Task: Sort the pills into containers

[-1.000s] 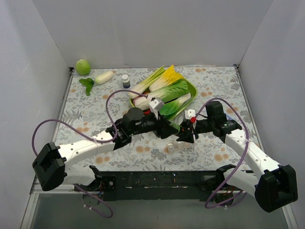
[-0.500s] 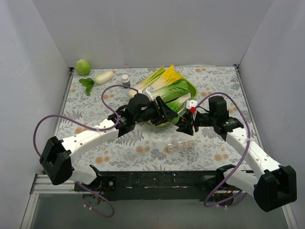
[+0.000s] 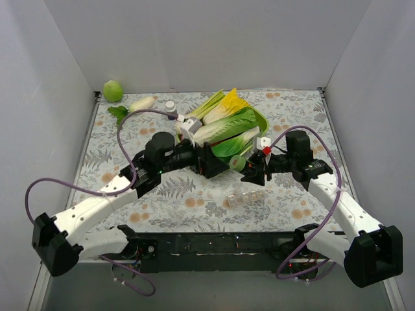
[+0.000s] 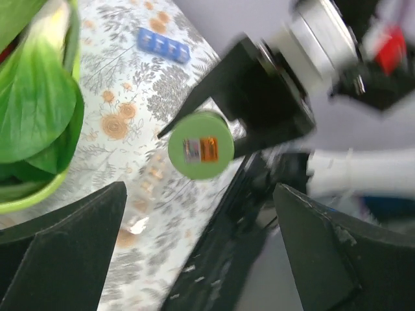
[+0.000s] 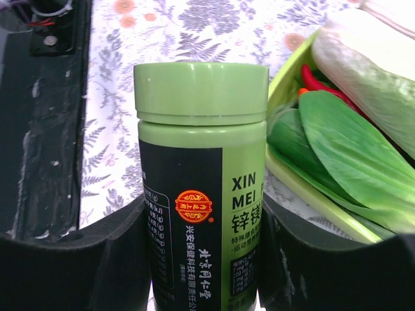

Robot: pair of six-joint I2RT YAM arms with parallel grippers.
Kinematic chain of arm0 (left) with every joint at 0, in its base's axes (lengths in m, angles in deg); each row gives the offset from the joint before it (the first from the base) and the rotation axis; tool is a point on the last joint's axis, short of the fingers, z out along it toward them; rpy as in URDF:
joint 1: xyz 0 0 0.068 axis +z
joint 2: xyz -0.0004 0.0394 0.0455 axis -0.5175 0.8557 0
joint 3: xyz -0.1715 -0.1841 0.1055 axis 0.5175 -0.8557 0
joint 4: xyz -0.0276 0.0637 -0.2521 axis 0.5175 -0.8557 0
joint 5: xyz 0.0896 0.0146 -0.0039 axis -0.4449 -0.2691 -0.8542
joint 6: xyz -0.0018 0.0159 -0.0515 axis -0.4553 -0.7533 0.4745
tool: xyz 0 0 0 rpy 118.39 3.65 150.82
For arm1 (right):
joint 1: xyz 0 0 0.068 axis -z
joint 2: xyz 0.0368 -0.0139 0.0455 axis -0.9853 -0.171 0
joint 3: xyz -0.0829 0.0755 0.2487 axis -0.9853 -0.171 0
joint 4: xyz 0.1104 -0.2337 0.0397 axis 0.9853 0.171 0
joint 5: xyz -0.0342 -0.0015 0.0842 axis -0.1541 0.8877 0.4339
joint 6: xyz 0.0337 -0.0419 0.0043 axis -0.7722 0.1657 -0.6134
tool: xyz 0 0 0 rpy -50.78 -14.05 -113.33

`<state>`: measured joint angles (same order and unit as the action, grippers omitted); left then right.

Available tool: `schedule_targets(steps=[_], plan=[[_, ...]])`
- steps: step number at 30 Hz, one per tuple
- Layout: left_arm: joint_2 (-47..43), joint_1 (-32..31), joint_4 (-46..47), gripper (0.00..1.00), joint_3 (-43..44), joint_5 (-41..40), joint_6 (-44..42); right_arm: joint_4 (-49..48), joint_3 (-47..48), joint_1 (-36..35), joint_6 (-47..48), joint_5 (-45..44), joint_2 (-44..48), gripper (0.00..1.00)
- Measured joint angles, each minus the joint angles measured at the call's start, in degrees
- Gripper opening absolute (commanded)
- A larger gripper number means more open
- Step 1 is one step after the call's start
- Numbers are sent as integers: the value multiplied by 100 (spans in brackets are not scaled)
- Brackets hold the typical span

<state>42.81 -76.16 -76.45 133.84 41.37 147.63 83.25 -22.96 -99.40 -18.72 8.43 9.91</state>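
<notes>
My right gripper [image 5: 204,217] is shut on a green bottle [image 5: 201,162] with a green cap and a dark label, holding it by the body. In the top view the right gripper [image 3: 251,170] keeps the bottle [image 3: 237,162] lying sideways above the table, cap toward the left arm. My left gripper [image 3: 217,167] stands open just left of the cap, with nothing between its fingers. In the left wrist view the left gripper [image 4: 200,191] faces the round cap [image 4: 201,144]. The clear containers strip [image 3: 246,195] lies on the table below the bottle. No pills show.
A green tray [image 3: 262,120] of leafy vegetables sits behind both grippers. A small bottle [image 3: 170,105], a white radish [image 3: 141,103] and a green ball [image 3: 113,90] lie at the back left. A blue-looking compartment strip [image 4: 163,45] lies on the table in the left wrist view.
My left gripper has opened wide and drawn back to the left, away from the bottle's cap. The right gripper has kept the bottle and stayed almost in place.
</notes>
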Motion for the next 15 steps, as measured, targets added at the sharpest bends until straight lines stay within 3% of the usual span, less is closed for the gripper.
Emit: schedule_targets(steps=[6,8,12,15], plan=[[-1427,-98,835,98,-1740,1858,-3386,761,26,-2,1038,717,-140,3],[-1462,-146,872,98,-2009,2168,-4192,1139,66,-37,1493,868,-247,3],[-835,-177,1119,98,-1895,2387,-5206,1578,79,-166,2120,922,-302,3],[-581,-278,1274,98,-1840,2400,-5488,1655,79,-256,2330,916,-299,3]])
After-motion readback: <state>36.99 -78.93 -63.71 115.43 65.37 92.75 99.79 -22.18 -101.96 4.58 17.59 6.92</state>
